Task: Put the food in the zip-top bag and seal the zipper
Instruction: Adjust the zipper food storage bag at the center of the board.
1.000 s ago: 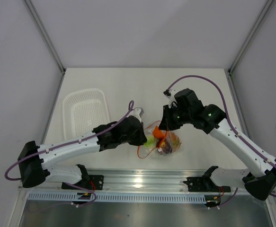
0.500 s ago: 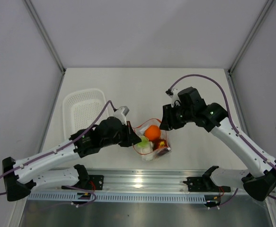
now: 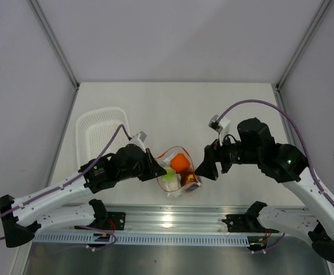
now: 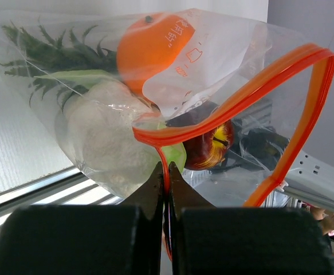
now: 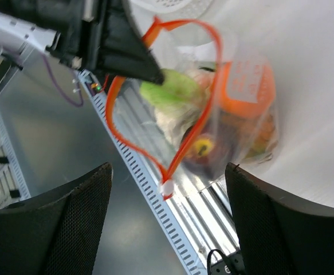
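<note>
From above, the zip-top bag, the food inside, is at the table's near edge. The left gripper touches the bag's left side and the right gripper is just right of it.

Left wrist: the left gripper is pressed together on the zipper, and the bag's mouth gapes.

Right wrist: the right gripper is spread and empty. The zipper's loop runs from it toward the left gripper.

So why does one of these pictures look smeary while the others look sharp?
Right wrist view: the zip-top bag is blurred. Left wrist view: the zipper is crisp, glare on the plastic. Top view: evenly lit and sharp.
</note>
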Robot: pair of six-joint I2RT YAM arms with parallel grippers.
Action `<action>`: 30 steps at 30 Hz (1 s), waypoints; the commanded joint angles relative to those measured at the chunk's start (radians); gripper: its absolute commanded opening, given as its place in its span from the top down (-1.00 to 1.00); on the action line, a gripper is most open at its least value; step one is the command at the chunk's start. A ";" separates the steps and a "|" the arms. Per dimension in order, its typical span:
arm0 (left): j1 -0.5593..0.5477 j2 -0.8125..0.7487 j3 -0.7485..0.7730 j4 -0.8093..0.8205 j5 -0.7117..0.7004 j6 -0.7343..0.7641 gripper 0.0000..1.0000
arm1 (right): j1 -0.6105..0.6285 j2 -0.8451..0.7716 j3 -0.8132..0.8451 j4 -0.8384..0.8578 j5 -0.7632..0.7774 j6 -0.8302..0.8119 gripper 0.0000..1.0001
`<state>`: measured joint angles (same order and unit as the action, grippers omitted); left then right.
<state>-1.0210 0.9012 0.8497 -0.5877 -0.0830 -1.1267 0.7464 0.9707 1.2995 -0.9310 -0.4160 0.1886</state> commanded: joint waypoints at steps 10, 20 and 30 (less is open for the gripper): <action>0.038 -0.035 0.020 0.026 0.011 -0.099 0.99 | 0.269 0.072 -0.055 -0.095 0.244 0.009 -0.40; 0.045 -0.053 0.015 0.025 0.025 -0.097 0.99 | 0.315 0.122 -0.085 -0.060 0.500 0.043 0.09; 0.062 -0.107 -0.024 0.017 0.037 -0.088 0.99 | 0.315 0.054 -0.138 0.104 0.534 0.003 1.00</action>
<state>-0.9699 0.8246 0.8257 -0.5964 -0.0700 -1.2068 1.0569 1.0637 1.1767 -0.9356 0.0944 0.2199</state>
